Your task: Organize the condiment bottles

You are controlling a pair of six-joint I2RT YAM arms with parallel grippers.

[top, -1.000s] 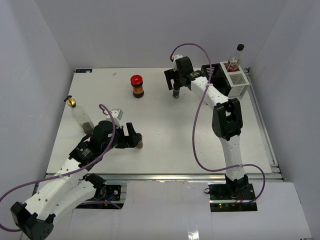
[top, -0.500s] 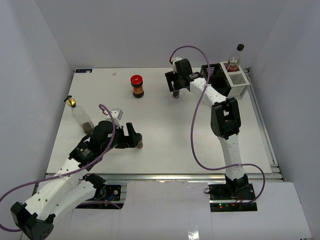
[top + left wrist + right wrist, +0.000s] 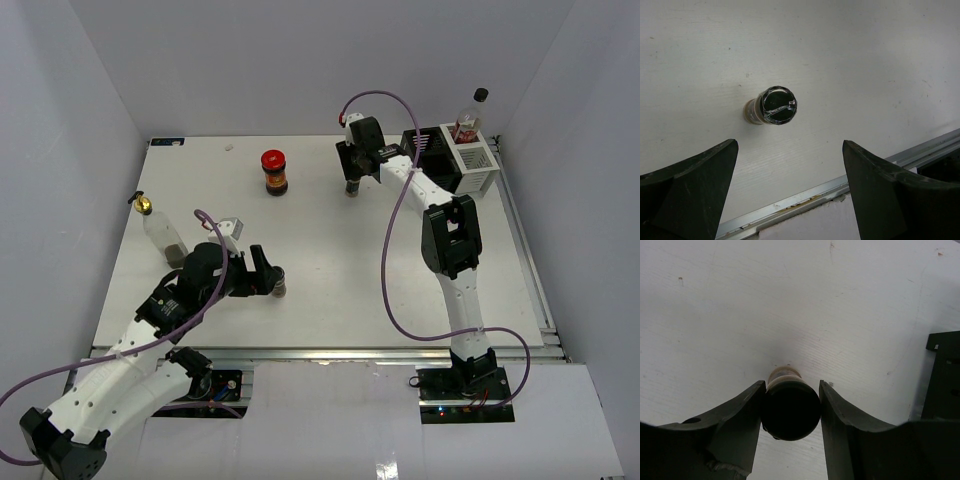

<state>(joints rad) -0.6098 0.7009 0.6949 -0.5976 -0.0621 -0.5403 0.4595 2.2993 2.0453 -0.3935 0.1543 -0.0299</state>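
My right gripper [image 3: 352, 184] [image 3: 791, 390] is shut on the black cap of a tiny spice shaker [image 3: 790, 412] that stands upright on the table at the back middle. A second black-capped shaker [image 3: 281, 288] [image 3: 776, 105] stands near the front left. My left gripper [image 3: 266, 281] [image 3: 790, 150] hovers just short of it, open and empty. The dark jar with a red lid [image 3: 274, 172] stands at the back, left of the right gripper. At the left edge stands the clear gold-topped bottle [image 3: 160, 228]. The red-labelled bottle [image 3: 467, 122] leans in the rack.
The black and white wire rack [image 3: 478, 166] sits at the back right corner, close to the right arm's elbow. A metal rail [image 3: 805, 197] runs along the table's front edge just below the left gripper. White walls enclose the table on three sides.
The right gripper's jaws have closed from wide open onto the shaker's cap. The left arm has barely shifted and stays open.
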